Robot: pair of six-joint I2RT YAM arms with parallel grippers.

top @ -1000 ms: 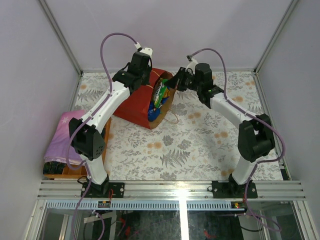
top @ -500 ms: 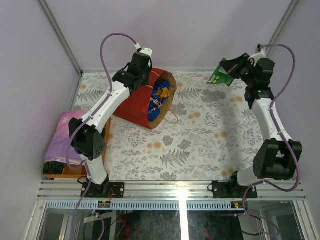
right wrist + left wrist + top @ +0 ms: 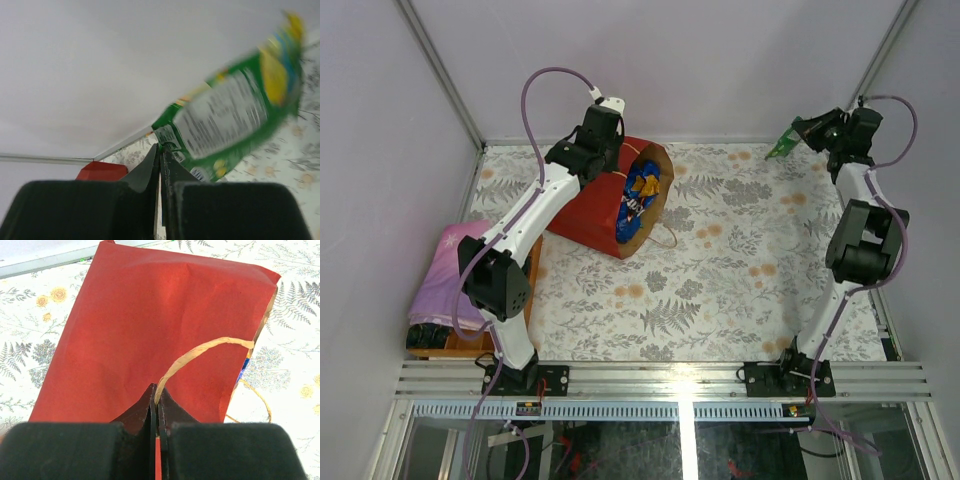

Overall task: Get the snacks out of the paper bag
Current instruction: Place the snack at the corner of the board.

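The red paper bag (image 3: 595,210) lies on its side on the flowered cloth, mouth facing right, with blue and yellow snacks (image 3: 640,190) showing inside. My left gripper (image 3: 612,160) hovers over the bag's top edge. In the left wrist view this gripper (image 3: 157,390) is shut on the bag's tan string handle (image 3: 200,349), above the red paper (image 3: 150,315). My right gripper (image 3: 802,135) is high at the back right corner, far from the bag. It is shut (image 3: 161,147) on a corner of a green-yellow snack packet (image 3: 235,112), which hangs in the air (image 3: 782,148).
A folded purple cloth (image 3: 445,265) rests on a wooden tray (image 3: 455,350) at the left edge. The bag's other string handle (image 3: 666,238) lies on the table by its mouth. Grey walls close in the back and both sides; a metal rail (image 3: 660,380) runs along the front.
My right arm has swung from the bag's mouth out to the back right corner, carrying the green-yellow packet with it. The left arm and the bag have stayed put.
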